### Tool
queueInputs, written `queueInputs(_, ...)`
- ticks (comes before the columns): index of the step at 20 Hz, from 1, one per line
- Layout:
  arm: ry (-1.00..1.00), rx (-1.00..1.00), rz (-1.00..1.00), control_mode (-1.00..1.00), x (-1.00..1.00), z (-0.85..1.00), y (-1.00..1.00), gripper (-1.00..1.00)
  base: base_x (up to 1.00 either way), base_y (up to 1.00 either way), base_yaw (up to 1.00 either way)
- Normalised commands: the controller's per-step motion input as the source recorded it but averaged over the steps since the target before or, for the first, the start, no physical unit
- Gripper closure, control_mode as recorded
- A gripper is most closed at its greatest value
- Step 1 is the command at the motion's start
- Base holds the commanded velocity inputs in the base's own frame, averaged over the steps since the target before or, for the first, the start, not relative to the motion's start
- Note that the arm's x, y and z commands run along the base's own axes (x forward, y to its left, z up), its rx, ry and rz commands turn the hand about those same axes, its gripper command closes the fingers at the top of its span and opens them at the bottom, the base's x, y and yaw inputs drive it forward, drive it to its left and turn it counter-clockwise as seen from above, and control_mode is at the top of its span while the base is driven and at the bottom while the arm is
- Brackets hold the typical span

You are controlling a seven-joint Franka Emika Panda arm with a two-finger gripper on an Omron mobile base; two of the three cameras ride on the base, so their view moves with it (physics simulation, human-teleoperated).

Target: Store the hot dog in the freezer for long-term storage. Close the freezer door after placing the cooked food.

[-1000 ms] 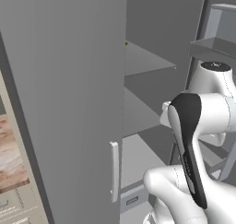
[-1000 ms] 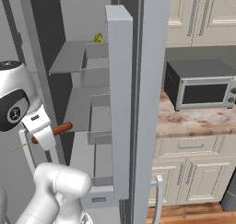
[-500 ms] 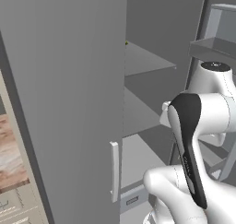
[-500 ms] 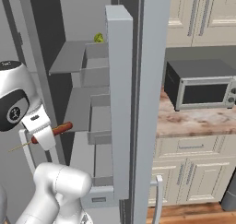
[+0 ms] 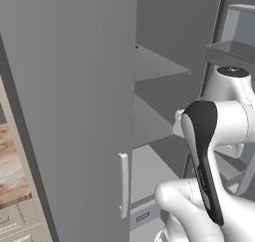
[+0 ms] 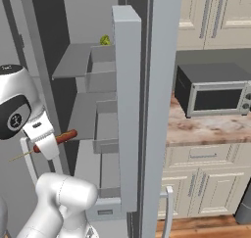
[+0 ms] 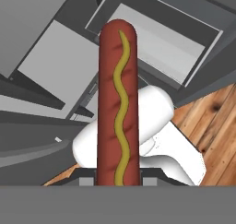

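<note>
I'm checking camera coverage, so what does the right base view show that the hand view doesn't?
Right base view alone: a microwave on the counter, cream cabinets, and a small green leafy item on an upper freezer shelf. Hand view alone: a close view of the yellow mustard line along the hot dog. Both: wooden floor, the gripper shut on the hot dog, and the freezer open.

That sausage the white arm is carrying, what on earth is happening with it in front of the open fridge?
The robot arm's fingers are shut on the hot dog, a reddish-brown sausage with a mustard squiggle. It holds it in front of the open freezer, beside the grey shelves, not yet set down inside. The freezer door stands open. A small green leafy item sits on an upper shelf.
</note>
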Motion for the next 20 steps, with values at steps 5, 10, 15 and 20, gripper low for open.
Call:
queueInputs(5,0.0,0.0,0.0,-1.0,0.05,0.0,0.0,1.0,0.0,0.0,0.0)
queueInputs(10,-0.06,0.0,0.07,-1.0,0.1,0.0,0.0,1.0,0.0,0.0,0.0)
queueInputs(15,-0.03,0.0,0.12,-1.0,0.22,0.0,0.0,1.0,0.0,0.0,0.0)
queueInputs(20,-0.09,-0.01,0.13,-1.0,0.04,0.0,0.02,1.0,0.0,0.0,0.0)
